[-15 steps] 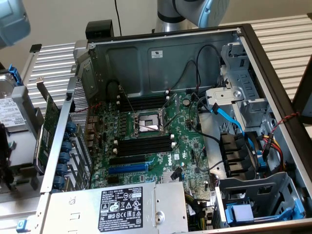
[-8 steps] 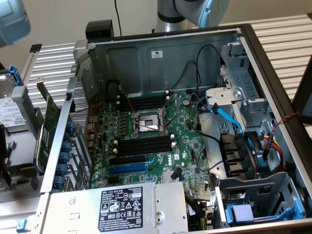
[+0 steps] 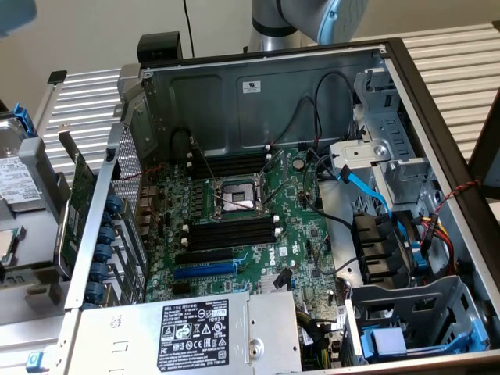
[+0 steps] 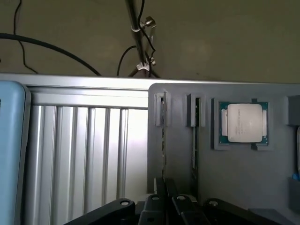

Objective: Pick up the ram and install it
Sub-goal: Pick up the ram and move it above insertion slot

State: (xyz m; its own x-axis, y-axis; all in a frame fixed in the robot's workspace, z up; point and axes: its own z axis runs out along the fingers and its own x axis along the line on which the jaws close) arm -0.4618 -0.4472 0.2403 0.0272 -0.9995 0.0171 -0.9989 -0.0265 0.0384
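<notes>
I am watching the ribbed aluminium table (image 3: 453,55) carrying the open computer case (image 3: 266,94), which is lying on its side with its open face upward; through the wrist camera I am seeing a grey holder tray (image 4: 243,178) sitting flat on slats of the same kind.

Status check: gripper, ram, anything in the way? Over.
Gripper closed on ram edge. It stands on edge in grey holder, not yet lifted. Second stick alongside, apart. Motherboard's black slots empty.
</notes>
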